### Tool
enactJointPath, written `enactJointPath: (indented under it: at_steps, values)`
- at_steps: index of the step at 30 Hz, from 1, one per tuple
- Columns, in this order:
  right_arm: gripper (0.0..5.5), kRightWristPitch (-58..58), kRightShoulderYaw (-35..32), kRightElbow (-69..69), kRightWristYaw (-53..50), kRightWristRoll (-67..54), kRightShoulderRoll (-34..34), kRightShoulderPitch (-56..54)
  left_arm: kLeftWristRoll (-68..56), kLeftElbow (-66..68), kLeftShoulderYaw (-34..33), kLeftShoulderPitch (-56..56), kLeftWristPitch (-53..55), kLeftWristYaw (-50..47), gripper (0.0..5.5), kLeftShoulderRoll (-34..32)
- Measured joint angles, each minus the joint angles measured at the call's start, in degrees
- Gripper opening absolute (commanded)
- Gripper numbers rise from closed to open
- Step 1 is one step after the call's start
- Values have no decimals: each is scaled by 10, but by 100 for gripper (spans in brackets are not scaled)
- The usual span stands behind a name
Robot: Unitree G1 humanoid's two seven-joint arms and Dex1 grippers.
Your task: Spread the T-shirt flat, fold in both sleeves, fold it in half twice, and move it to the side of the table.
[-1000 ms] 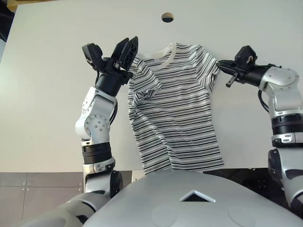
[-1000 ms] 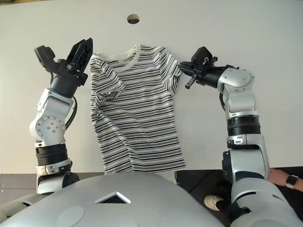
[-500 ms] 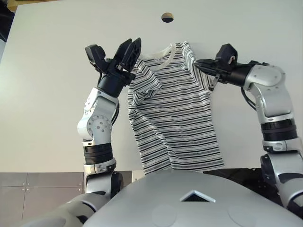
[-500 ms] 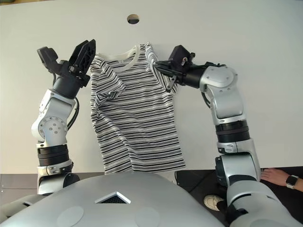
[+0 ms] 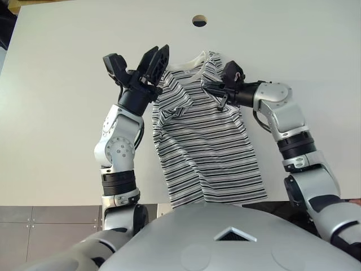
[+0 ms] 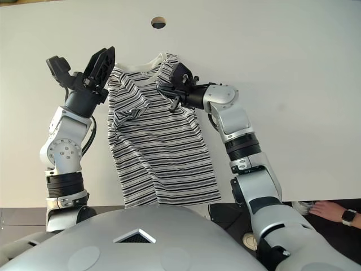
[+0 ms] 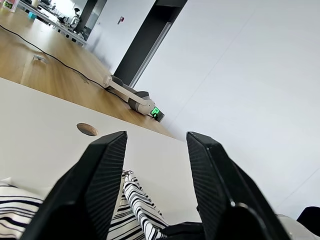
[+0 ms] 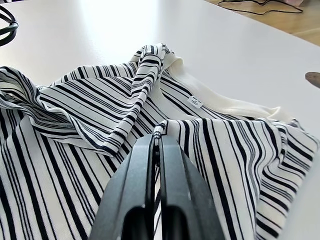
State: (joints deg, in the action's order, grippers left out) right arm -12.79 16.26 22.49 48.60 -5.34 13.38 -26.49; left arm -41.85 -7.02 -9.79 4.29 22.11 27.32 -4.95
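Lying on the white counter [image 5: 56, 113], the striped T-shirt [image 5: 206, 152] is occupying the middle, with its long axis running from near to far. Its cream collar [image 5: 189, 65] is pointing toward the far side, just short of the round hole [image 5: 199, 21] in the counter, while its hem [image 5: 220, 195] is sitting at the near edge. The body is slanting slightly, with the hem sitting a little farther right than the collar.

The right gripper [image 5: 216, 90] is hanging over the chest from the right, just on the near side of the collar. Its 2 fingers [image 8: 142, 190] are pressing together and pinching a fold of striped cloth, and the right wrist view is showing the fabric caught between them. The right sleeve is lying folded inward over the chest, so the shirt's right edge is looking narrow and fairly straight.

The left gripper [image 5: 155, 57] is hovering raised beside the shirt's far left shoulder. Its 2 fingers are standing partly open, holding nothing, and their tips are pointing toward the far side. In the left wrist view a strip of striped cloth is showing between them. The left sleeve [image 5: 172, 107] is bunching in wrinkles over the left side of the chest.
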Motion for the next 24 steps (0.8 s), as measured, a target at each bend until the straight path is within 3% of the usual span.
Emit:
enactJointPath:
  at_steps: [12,16,19,24]
  values:
    - [78,-12,-20,-53,31,-25,7,-4,0,14,-1,9,0,1,221,-1]
    - [78,-22,-74,-82,31,-77,8,-11,45,13,6,8,-28,7,221,-20]
    - [78,6,-125,-112,76,-130,36,-6,188,3,42,-29,-175,46,221,-87]
    - [78,157,-154,-169,225,-129,178,107,348,-32,58,-155,-447,194,221,-273]
